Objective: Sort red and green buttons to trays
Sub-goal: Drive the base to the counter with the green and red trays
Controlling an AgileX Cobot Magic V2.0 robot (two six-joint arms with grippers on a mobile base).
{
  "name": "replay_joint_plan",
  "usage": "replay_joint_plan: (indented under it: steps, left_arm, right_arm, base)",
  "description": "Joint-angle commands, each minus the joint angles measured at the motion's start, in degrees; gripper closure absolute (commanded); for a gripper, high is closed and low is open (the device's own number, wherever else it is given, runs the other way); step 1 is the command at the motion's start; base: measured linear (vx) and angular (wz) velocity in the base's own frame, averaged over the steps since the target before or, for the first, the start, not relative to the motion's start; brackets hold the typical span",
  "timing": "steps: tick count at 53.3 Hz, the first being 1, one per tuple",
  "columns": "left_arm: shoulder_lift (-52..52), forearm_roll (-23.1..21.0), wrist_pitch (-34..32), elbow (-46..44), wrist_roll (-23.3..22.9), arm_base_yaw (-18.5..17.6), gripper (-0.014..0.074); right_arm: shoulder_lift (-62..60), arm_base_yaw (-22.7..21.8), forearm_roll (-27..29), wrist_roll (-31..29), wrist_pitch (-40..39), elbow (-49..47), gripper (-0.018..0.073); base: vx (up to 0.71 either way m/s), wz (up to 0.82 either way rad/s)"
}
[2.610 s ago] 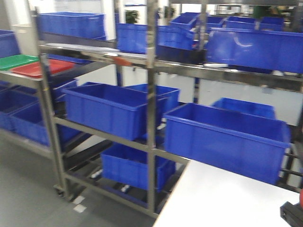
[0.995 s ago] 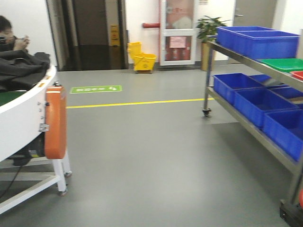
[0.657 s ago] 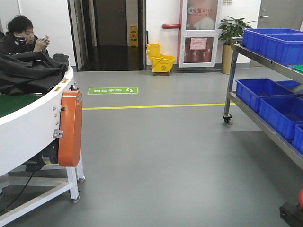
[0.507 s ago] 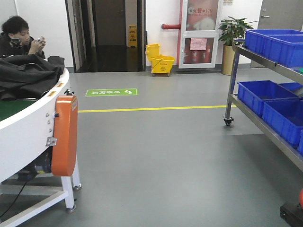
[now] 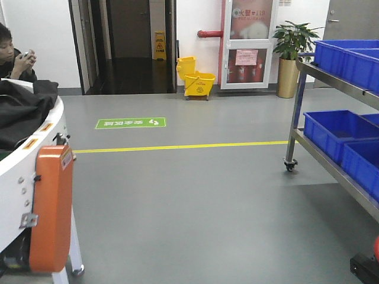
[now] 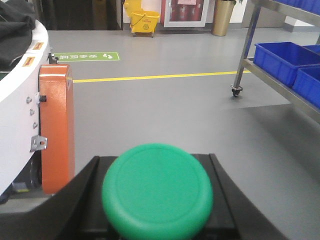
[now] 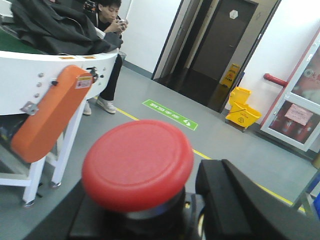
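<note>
My left gripper (image 6: 156,167) is shut on the green button (image 6: 157,192). Its round green cap fills the lower left wrist view between the black fingers (image 6: 87,182). My right gripper (image 7: 150,200) is shut on the red button (image 7: 137,162), red cap up on its black base, with a black finger (image 7: 225,195) beside it. In the front view only a black corner of the right gripper (image 5: 366,267) and a sliver of the red cap (image 5: 376,248) show at the bottom right. The trays are out of view.
A white curved conveyor with an orange guard (image 5: 50,207) stands at the left, with a standing person (image 5: 15,56) behind it. A steel rack with blue crates (image 5: 337,127) runs along the right. A yellow mop bucket (image 5: 195,77) and a potted plant (image 5: 290,38) stand by the far wall.
The front view has swung away from the rack with the red and green trays to open floor. In the last half second the conveyor slid further left and nearer. Both buttons stay held.
</note>
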Motion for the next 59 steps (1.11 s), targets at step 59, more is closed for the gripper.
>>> replay_joint_plan:
  steps: [59]
  left_arm:
    - [0.4,-0.1,-5.2,-1.5,0.0,-0.3,0.0596]
  right_arm:
    - [0.1,-0.3,0.1,0.0,2.0,-2.2,0.057]
  base:
    - [0.61,-0.16]
